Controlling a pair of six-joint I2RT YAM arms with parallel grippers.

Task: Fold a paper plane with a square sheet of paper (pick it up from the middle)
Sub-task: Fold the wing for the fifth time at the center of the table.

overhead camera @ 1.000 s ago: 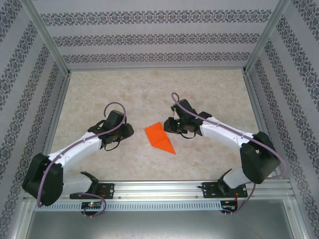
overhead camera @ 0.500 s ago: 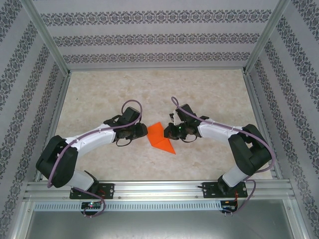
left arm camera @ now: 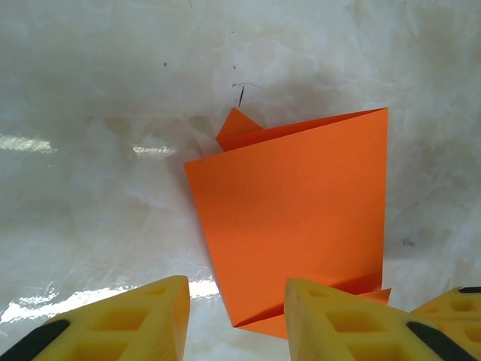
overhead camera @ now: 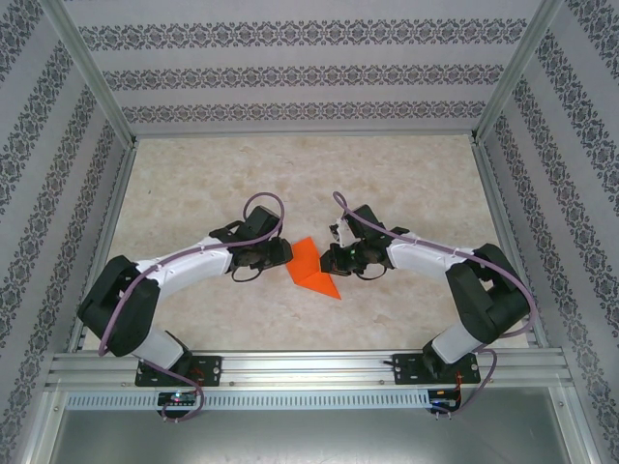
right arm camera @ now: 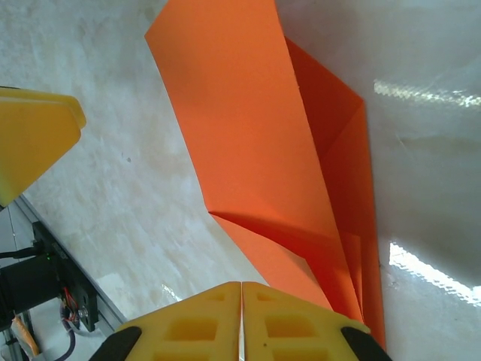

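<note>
Bases of two white-and-black robot arms are sitting on one silver metal rail (overhead camera: 309, 365) at the near edge of the pale marbled table (overhead camera: 406, 174). Both arms are bending inward, the left gripper (overhead camera: 279, 253) and the right gripper (overhead camera: 331, 259) facing each other across one thin bright orange sheet of paper (overhead camera: 311, 267). It is lying near the table's middle, folded into a creased, pointed shape with its tip pointing toward the near right. In the left wrist view, two yellow fingers (left arm camera: 143, 312) are standing partly apart with a narrow gap between them, and the sheet's near corner is lying at that gap. In the right wrist view, two yellow fingers (right arm camera: 199, 320) are pressing together with no gap, their tips sitting at the sheet's folded edge; whether a layer is being pinched I cannot tell. Beyond, three patterned grey-and-white walls (overhead camera: 290, 72) are enclosing the table.
</note>
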